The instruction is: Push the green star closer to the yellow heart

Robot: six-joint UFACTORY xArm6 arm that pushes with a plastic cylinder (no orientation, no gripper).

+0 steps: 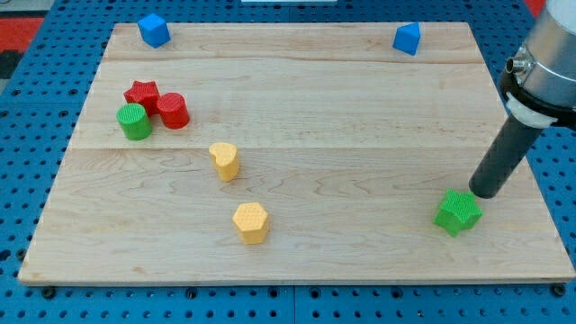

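The green star (458, 212) lies near the board's bottom right corner. The yellow heart (225, 161) lies left of the board's middle, far to the star's left. My tip (483, 193) stands just above and to the right of the green star, touching or nearly touching its upper right edge. The dark rod rises from there toward the view's top right.
A yellow hexagon (251, 222) lies below the heart. A red star (141, 93), a red cylinder (173, 111) and a green cylinder (135, 121) cluster at the left. Blue blocks sit at the top left (154, 30) and top right (407, 39). The wooden board (360, 117) rests on a blue pegboard.
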